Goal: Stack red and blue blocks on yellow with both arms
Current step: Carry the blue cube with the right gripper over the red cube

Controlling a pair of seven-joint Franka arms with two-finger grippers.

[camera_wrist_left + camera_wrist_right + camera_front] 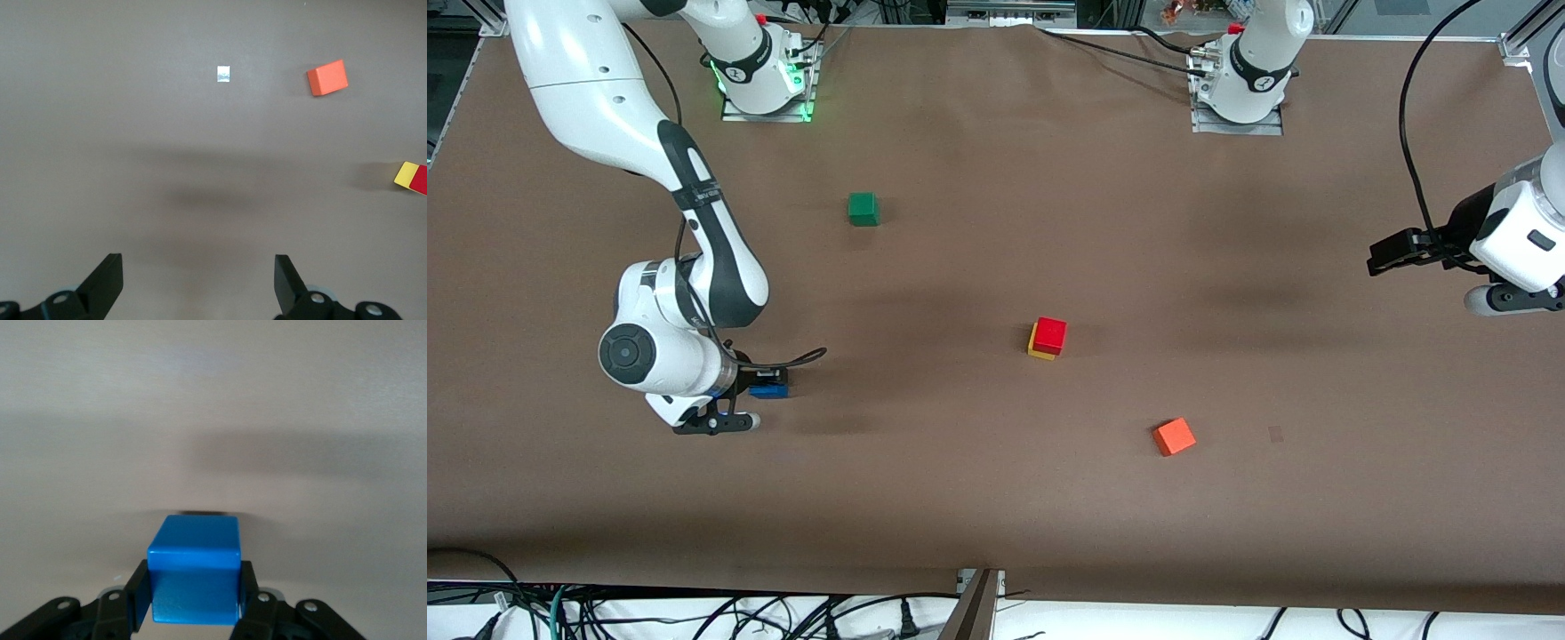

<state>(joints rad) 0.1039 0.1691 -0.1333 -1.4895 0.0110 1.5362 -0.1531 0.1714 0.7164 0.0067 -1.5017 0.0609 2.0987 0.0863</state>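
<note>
The red block (1051, 333) sits on the yellow cube (1038, 352) near the table's middle, slightly askew. Both also show at the edge of the left wrist view, red (421, 181) and yellow (405, 174). My right gripper (768, 382) is low over the table toward the right arm's end, shut on the blue block (769, 390). In the right wrist view the blue block (195, 567) fills the gap between the fingers of the right gripper (193, 587). I cannot tell whether it touches the table. My left gripper (1376, 260) hangs open and empty over the left arm's end; its open fingers frame bare table (198, 273).
An orange cube (1174, 436) lies nearer the front camera than the stack, also in the left wrist view (327, 78). A green cube (863, 209) lies farther from the camera, toward the right arm's base. A small pale mark (223, 74) is on the brown table (996, 498).
</note>
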